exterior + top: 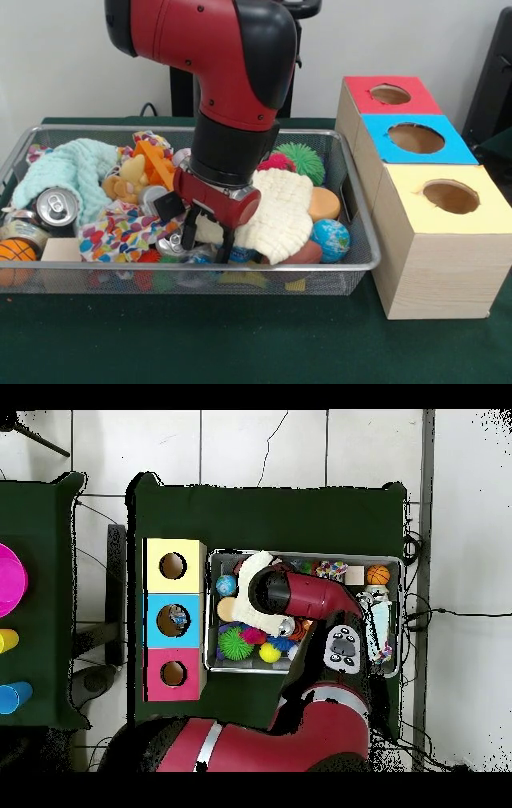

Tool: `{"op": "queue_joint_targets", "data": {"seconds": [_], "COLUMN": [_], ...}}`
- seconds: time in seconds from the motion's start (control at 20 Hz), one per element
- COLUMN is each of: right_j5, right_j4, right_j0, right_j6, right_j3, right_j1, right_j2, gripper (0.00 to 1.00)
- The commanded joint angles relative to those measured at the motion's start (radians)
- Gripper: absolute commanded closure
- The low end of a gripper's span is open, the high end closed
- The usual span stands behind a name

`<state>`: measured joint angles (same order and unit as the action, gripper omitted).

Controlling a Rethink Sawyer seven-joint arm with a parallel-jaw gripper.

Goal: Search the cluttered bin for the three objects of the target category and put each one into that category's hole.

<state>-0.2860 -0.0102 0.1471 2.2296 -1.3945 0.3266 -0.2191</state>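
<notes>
The gripper (210, 234) reaches down into the wire mesh bin (364, 256) on the green table (240, 344), its two dark fingers (190, 232) spread fully apart just above the clutter, pinching nothing. A clear crinkly packet (198, 254) lies just beneath them near the bin's front rim, beside a cream cloth (280, 212) and a globe ball (330, 238). Three wooden boxes (436, 240) stand right of the bin.

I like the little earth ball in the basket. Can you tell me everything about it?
The globe ball is small and round, blue with green and yellowish land patches, and looks soft. It sits in the basket at the corner nearest the wooden boxes, against the wire side, below an orange round thing and beside the cream cloth.
</notes>
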Motion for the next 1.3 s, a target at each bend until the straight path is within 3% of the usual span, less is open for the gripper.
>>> {"op": "queue_joint_targets", "data": {"seconds": [0.05,0.45,0.8,0.85,1.1,1.3], "right_j5": [0.066,0.155,0.199,0.206,0.168,0.152], "right_j4": [-0.041,-0.064,-0.07,-0.069,-0.069,-0.056], "right_j0": [0.039,0.017,0.012,0.017,0.058,0.024], "right_j6": [0.031,0.071,0.069,0.073,0.048,0.076], "right_j3": [-0.053,-0.027,0.067,0.064,0.061,0.066], "right_j1": [0.02,0.003,-0.092,-0.094,-0.087,-0.096], "right_j2": [0.137,0.068,0.043,0.049,0.123,0.086], "gripper": [0.0,0.0,0.0,1.0,1.0,1.0]}}
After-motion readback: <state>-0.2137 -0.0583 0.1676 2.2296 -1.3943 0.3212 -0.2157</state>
